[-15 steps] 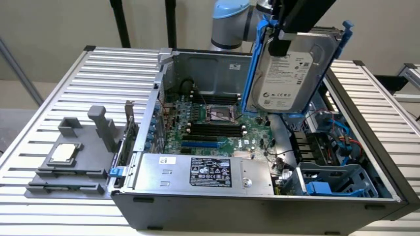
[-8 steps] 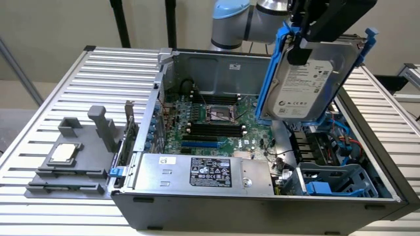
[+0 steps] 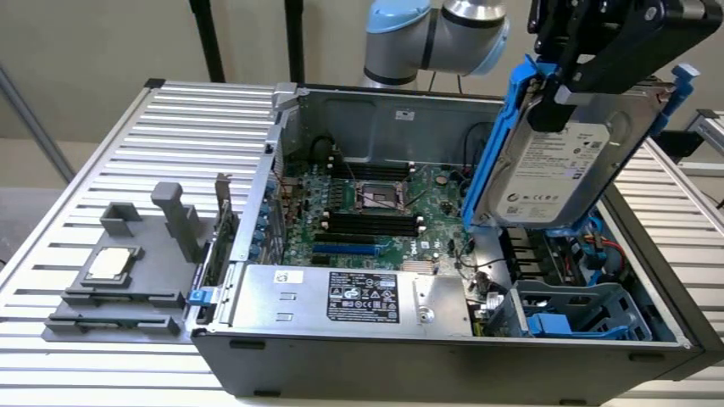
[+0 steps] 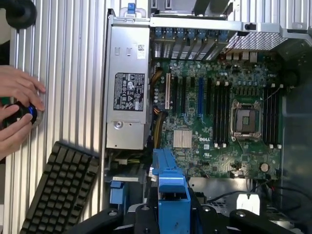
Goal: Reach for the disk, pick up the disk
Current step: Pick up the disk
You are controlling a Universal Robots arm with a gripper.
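Observation:
The disk (image 3: 562, 170), a silver-grey hard drive with a white label in a blue carrier bracket, hangs nearly upright above the open computer case's right side in the exterior view. My gripper (image 3: 579, 85) is shut on its upper end, black fingers clamped over the bracket. The drive is clear of the bay below it. In the wrist view the bracket's blue edge (image 4: 169, 187) runs out from between my gripper's (image 4: 173, 217) black fingers, over the motherboard.
The open case (image 3: 453, 356) holds a motherboard (image 3: 379, 212), a silver power supply with a black label (image 3: 351, 297) and a blue drive cage (image 3: 571, 314). A small chip on a grey tray (image 3: 111, 264) lies to the exterior view's left. A keyboard (image 4: 58, 190) and a person's hands (image 4: 17, 109) are beside the case.

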